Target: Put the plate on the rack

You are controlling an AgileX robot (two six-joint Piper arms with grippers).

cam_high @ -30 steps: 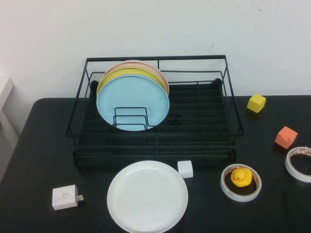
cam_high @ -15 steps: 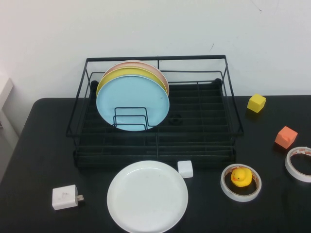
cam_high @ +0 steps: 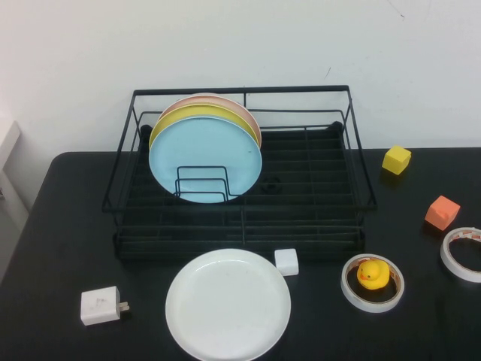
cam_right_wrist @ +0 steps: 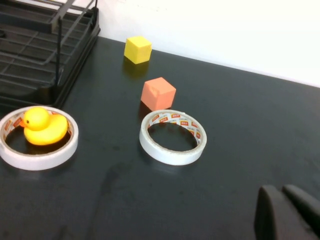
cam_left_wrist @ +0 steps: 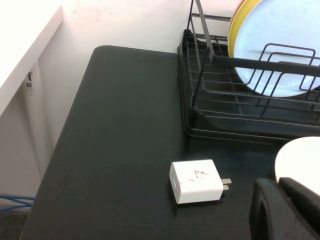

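The white plate lies flat on the black table in front of the rack; its edge also shows in the left wrist view. The black wire rack stands at the back middle and holds a light blue plate, a yellow plate and a pinkish plate upright at its left. Neither arm shows in the high view. My left gripper is shut and empty, over the table near the white plate's left edge. My right gripper is shut and empty over the table's right part.
A white charger lies left of the plate and a small white cube at its far right edge. A tape ring with a yellow duck, a second tape ring, an orange cube and a yellow cube sit on the right.
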